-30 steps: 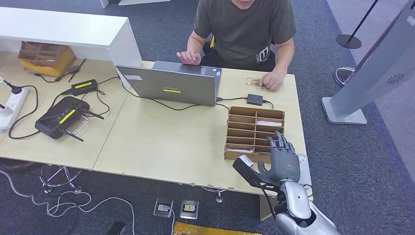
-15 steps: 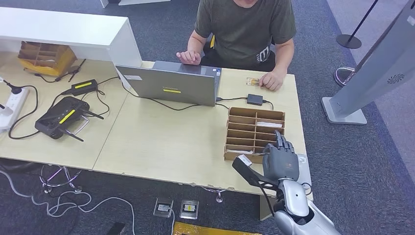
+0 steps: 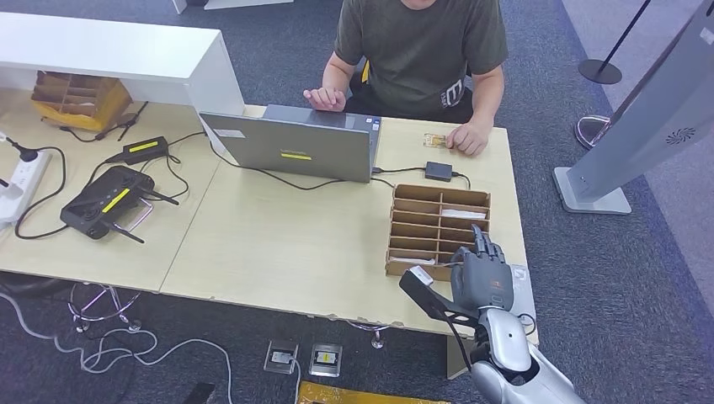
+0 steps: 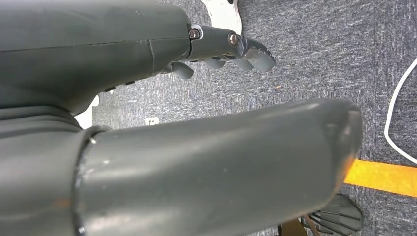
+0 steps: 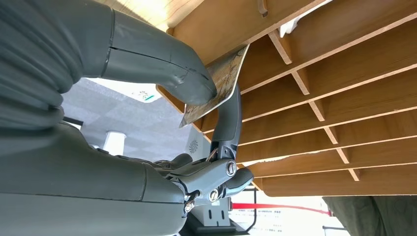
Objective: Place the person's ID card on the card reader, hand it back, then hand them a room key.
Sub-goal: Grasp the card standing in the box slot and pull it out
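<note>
Robot right hand (image 3: 482,273) pinching a card at the near end of a wooden slotted rack (image 3: 438,220) on the counter (image 3: 295,244).

Head view: the hand rests over the rack's nearest row, and a seated person across the counter keeps one hand (image 3: 466,137) on a small card (image 3: 435,140) near a black card reader (image 3: 439,171). Judging by this, the room-key step seems underway; next the hand would need to lift its card free of the slot and carry it across to the person.
Left wrist view: the left hand (image 4: 216,54) hangs over grey carpet, fingers loosely curled, holding nothing.
Right wrist view: thumb (image 5: 162,66) and a finger grip a thin room key card (image 5: 219,83) with a printed, brownish face, tilted at the edge of a rack compartment.
</note>
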